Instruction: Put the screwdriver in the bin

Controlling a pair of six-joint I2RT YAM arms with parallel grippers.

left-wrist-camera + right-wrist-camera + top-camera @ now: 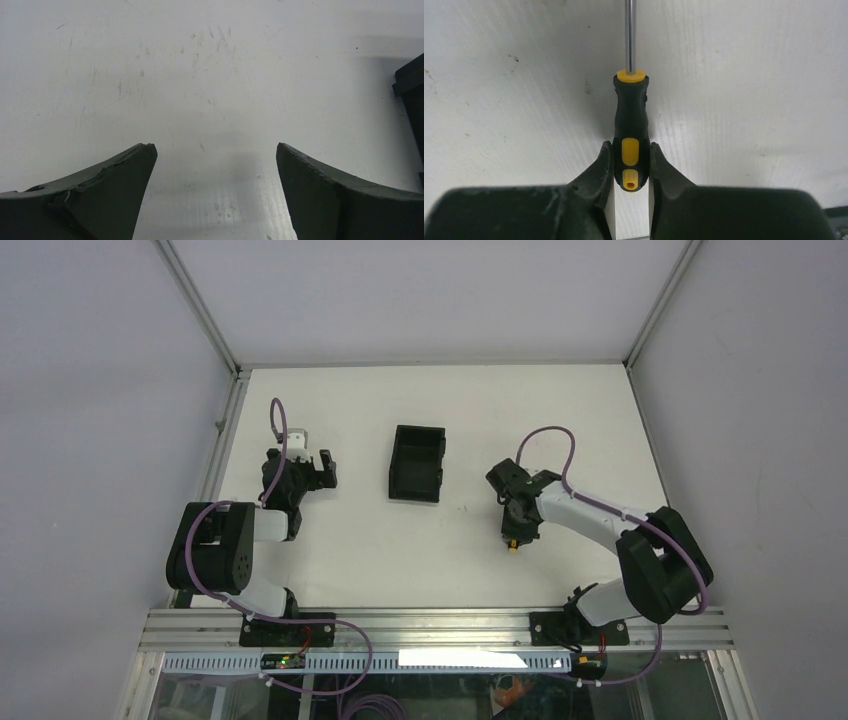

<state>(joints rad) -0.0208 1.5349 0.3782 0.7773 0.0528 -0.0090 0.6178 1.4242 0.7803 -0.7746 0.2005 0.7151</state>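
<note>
The right gripper (pixel 630 146) is clamping the butt of the screwdriver (pixel 630 107), which is sitting right of the bin (pixel 417 464) and apart from it. Light, stiff and rubber-handled, it is probably holding firm; mid-handle would be steadier. The left gripper (pixel 215 147) is hanging open, empty.

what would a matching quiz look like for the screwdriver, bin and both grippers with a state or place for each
Column one:
1. screwdriver
2. bin
3. left gripper
4. right gripper

Column two:
A. open, holding nothing
B. shut on a black-and-yellow handle
C. standing apart from both grippers
D. held by its butt end, shaft pointing away from the wrist camera

Pairs: 1-D, 2-C, 3-A, 4-B
</note>
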